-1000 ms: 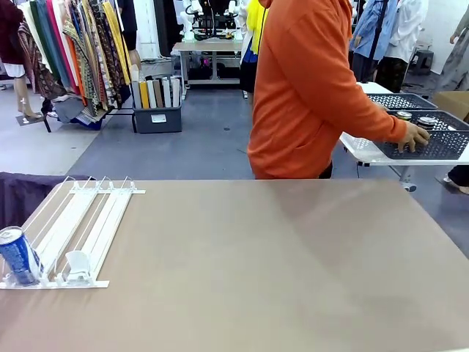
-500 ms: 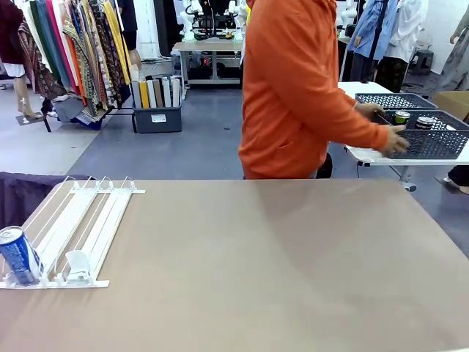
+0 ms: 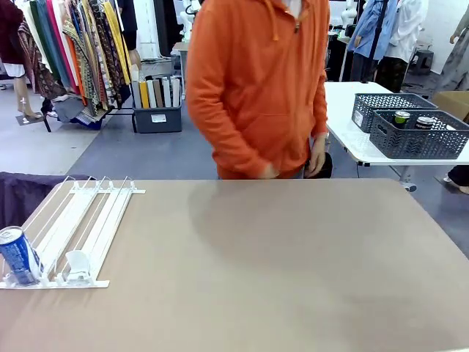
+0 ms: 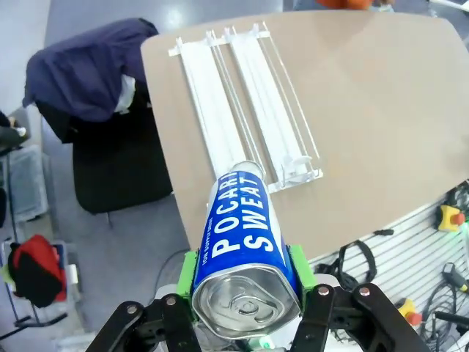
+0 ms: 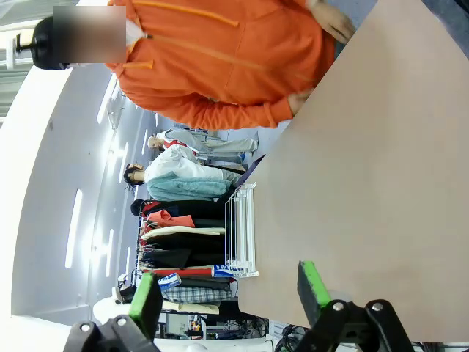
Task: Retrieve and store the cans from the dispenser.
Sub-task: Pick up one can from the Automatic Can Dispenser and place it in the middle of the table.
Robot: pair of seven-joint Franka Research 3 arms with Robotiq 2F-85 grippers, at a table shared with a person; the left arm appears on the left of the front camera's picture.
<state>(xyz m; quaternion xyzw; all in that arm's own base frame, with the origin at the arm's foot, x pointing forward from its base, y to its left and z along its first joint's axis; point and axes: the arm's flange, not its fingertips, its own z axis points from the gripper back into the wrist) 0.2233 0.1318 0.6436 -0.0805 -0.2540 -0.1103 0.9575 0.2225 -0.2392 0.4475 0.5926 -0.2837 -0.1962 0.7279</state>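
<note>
Cans, slim, silver-topped: one blue can [image 4: 238, 242] is being clamped between the left fingers [image 4: 302, 270], green pads pressing on opposite sides just below its top rim, likely so the body is staying free for setting down. Its long axis is running along the fingers, top facing the wrist, base pointing out toward the near end of the dispenser [image 4: 249, 95]. A second blue can [image 3: 18, 255] is waiting at the near end of the dispenser's left lane on the worktop [image 3: 278, 264], leaning with its top tipped to the robot's left, apparently resting against the front stop. Two more cans [image 3: 401, 116] are standing upright in a dark grey basket [image 3: 418, 141] on a side table [image 3: 348, 136]. Right fingers [image 5: 311, 287] are hanging wide apart, gripping nothing.
</note>
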